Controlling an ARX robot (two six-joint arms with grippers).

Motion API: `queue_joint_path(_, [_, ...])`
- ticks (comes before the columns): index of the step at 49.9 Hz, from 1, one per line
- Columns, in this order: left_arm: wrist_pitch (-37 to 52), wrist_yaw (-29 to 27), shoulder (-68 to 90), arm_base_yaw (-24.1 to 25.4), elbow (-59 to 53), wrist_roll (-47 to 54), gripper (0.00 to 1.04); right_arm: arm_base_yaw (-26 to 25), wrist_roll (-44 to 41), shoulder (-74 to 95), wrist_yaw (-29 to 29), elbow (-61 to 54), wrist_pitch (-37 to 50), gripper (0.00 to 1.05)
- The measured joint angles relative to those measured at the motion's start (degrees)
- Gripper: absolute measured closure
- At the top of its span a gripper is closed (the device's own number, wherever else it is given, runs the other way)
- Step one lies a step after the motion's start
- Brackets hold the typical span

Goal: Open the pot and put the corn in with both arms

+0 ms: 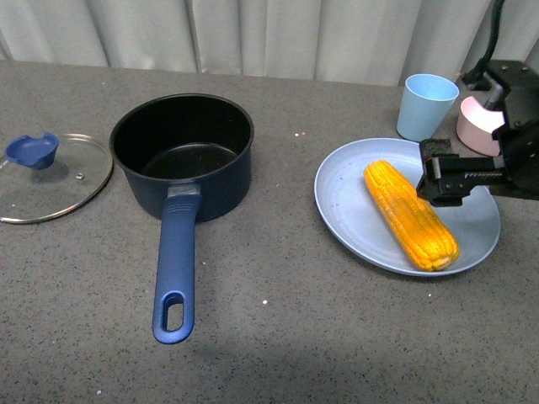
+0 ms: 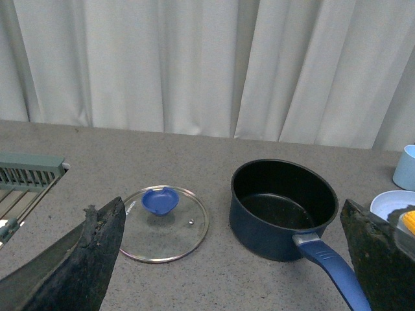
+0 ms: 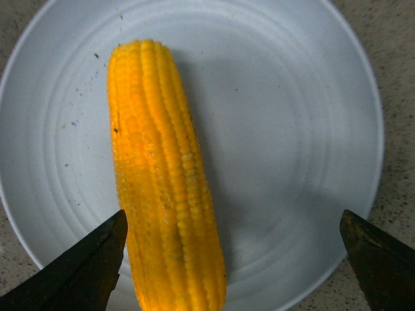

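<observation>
Lying on the plate (image 1: 345,210), the tapered yellow-orange corn (image 1: 411,215) sat right of the open navy pot (image 1: 182,156); the right gripper (image 1: 440,180) hung above it, fingers spread, and the left gripper (image 2: 230,210) was likewise spread.

Dark navy-blue pot (image 1: 210,181), black inside. Yellow-orange corn (image 1: 410,215) with neat rows of kernels. Pale blue plate (image 1: 345,198), faintly ringed. Clear glass lid (image 1: 76,187) with a blue knob (image 1: 32,150) and silver rim. Light blue cup (image 1: 427,105), pink bowl (image 1: 473,126), grey speckled bench (image 1: 320,337), off-white pleated curtain (image 1: 253,34).
</observation>
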Motion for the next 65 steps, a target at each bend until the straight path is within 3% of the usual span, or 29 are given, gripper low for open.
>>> queue_joint_path(19, [0.0,0.0,0.0,0.0,0.0,0.0,0.06,2.03,-2.01,8.85,-0.55,8.83,-4.48,0.09])
queue_joint_path(30, [0.0,0.0,0.0,0.0,0.0,0.0,0.06,2.69,-1.81,9.88,-0.79,9.6,-5.62,0.51])
queue_joint_path(47, [0.0,0.0,0.0,0.0,0.0,0.0,0.06,2.43,-0.11,9.77,-2.43,9.55,-5.64,0.85])
queue_joint_path(52, [0.0,0.0,0.0,0.0,0.0,0.0,0.06,2.08,2.47,7.52,-6.29,8.37,-4.74,0.9])
queue_joint_path(65, [0.0,0.0,0.0,0.0,0.0,0.02,0.06,4.98,9.2,-1.53,-23.96,10.36,-3.91,0.94])
